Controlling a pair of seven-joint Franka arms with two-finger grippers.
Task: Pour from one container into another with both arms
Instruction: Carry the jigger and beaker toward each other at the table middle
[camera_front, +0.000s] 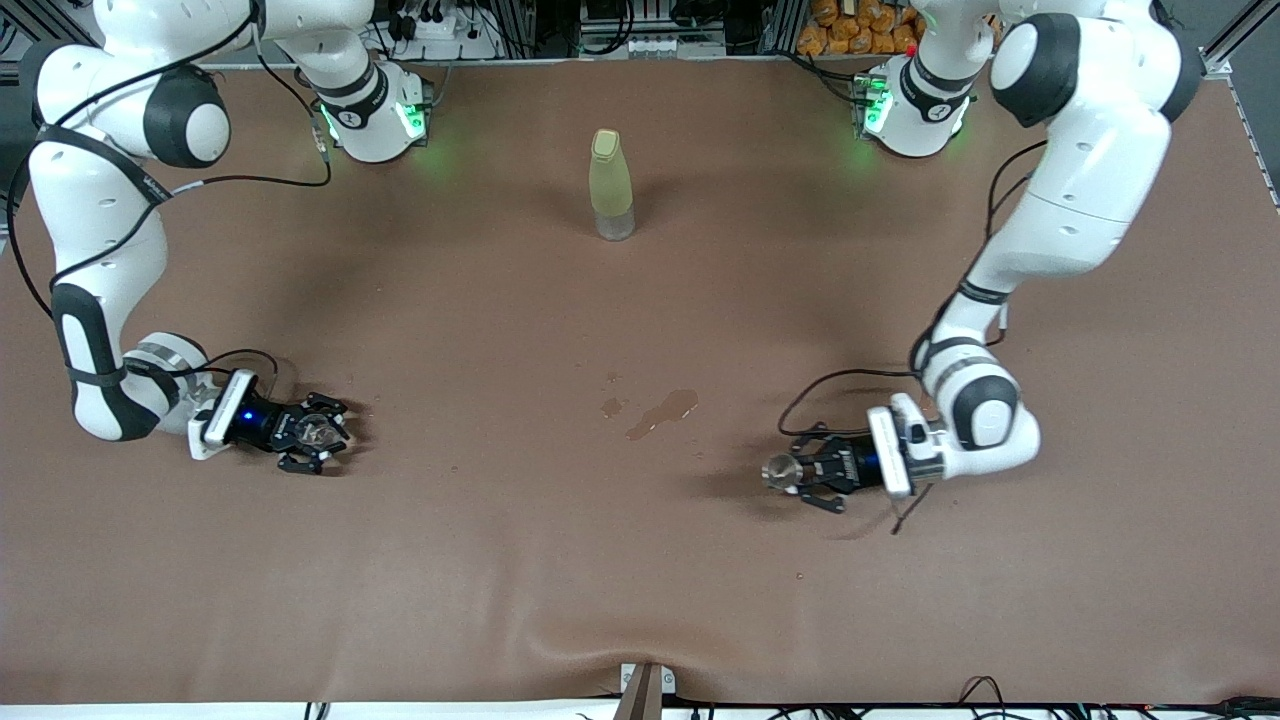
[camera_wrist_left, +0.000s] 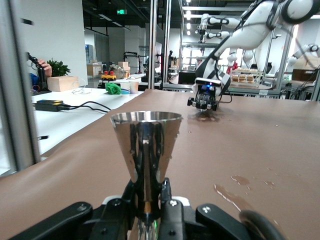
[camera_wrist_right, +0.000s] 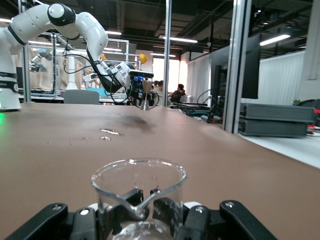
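My left gripper (camera_front: 803, 474) is low over the table near the left arm's end, shut on the narrow stem of a shiny metal cone-shaped cup (camera_front: 779, 470). In the left wrist view the cup (camera_wrist_left: 146, 145) stands upright, mouth up, between the fingers of that gripper (camera_wrist_left: 149, 200). My right gripper (camera_front: 318, 434) is low at the right arm's end, shut on a clear glass beaker (camera_front: 320, 431). The right wrist view shows the beaker (camera_wrist_right: 138, 192) upright in that gripper (camera_wrist_right: 145, 212), its pouring lip visible. I cannot tell whether either vessel holds liquid.
A capped yellow-green bottle (camera_front: 611, 185) stands mid-table, farther from the front camera than both grippers. A small wet spill (camera_front: 660, 412) lies on the brown table cover (camera_front: 560, 560) between the two grippers. The cover bulges slightly at its front edge.
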